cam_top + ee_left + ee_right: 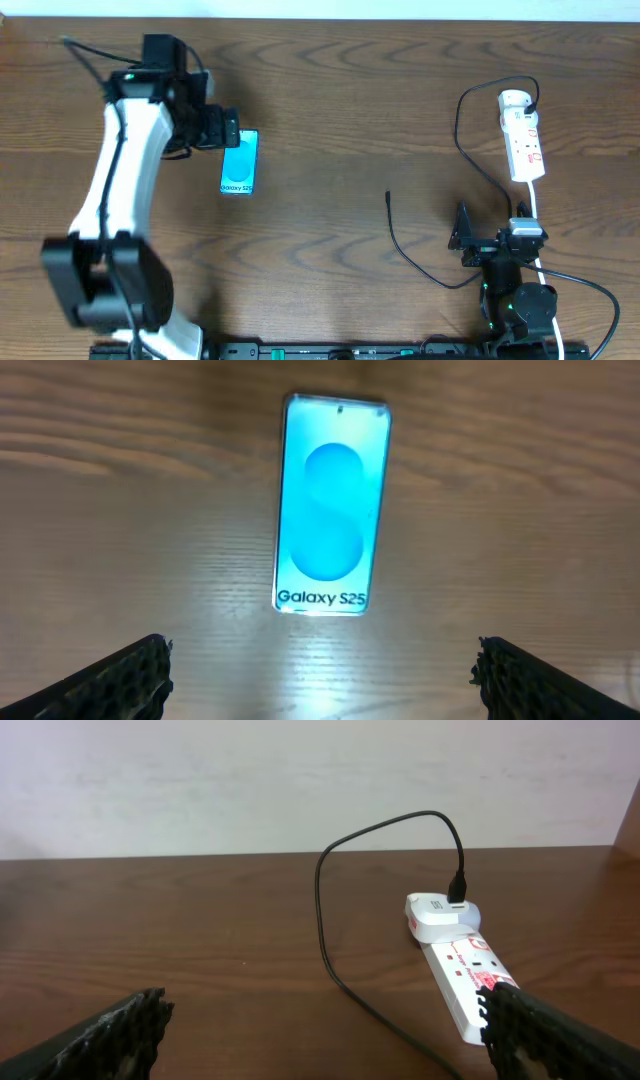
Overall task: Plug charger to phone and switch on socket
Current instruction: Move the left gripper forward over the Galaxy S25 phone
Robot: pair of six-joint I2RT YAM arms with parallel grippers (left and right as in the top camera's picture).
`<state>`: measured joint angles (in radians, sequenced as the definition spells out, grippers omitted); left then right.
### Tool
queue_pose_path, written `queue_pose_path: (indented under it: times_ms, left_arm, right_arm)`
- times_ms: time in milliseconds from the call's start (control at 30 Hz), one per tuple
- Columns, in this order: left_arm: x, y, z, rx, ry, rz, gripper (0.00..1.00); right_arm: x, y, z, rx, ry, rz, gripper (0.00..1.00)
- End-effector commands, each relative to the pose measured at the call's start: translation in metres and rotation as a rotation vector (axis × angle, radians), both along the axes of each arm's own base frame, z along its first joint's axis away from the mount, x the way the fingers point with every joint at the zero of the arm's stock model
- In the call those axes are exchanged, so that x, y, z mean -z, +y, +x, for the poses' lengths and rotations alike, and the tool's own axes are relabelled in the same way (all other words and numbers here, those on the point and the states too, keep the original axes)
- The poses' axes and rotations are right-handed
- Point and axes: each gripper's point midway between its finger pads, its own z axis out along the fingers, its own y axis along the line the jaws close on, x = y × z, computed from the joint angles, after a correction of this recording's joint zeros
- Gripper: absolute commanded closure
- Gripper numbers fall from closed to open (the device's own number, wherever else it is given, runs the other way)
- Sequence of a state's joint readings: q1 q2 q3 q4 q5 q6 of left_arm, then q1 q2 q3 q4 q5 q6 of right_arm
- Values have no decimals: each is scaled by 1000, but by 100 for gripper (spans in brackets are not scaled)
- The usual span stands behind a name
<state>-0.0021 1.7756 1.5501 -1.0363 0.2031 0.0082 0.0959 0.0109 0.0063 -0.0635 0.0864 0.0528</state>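
Not much of the job looks done from where I stand. The phone (332,520) lies flat on the table (330,100), screen lit, nothing plugged into it. The left gripper (322,656) hovers just short of its near end, jaws spread wide and empty. The charger (318,905) runs from a white adapter (440,916) seated in the far end of the socket (465,982), loops across the wood, and its plug tip (389,198) rests loose, well apart from the phone. The right gripper (325,1005) sits near the socket, jaws apart, holding nothing. I cannot tell whether the switch is on. I'd say both the plugging and the switching remain.
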Motion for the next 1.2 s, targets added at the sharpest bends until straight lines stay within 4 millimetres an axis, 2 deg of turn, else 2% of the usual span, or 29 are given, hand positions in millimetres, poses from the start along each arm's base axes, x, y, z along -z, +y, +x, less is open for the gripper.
queue_pose_path:
  times_ms: [0, 200, 367, 767, 1167]
  left_arm:
    - [26, -3, 9, 34, 51, 41, 2]
    - [41, -13, 17, 51, 54, 43, 2]
    - [48, -7, 19, 19, 65, 71, 2]
    - [88, -7, 19, 19, 154, 74, 2]
    - [95, -8, 23, 18, 141, 74, 2]
  right_arm:
    - [0, 0, 0, 4, -1, 12, 1]
    - [0, 0, 0, 4, -1, 12, 1]
    - [0, 0, 0, 4, -1, 12, 1]
    - [0, 0, 0, 4, -1, 12, 1]
    - [0, 0, 0, 4, -1, 12, 1]
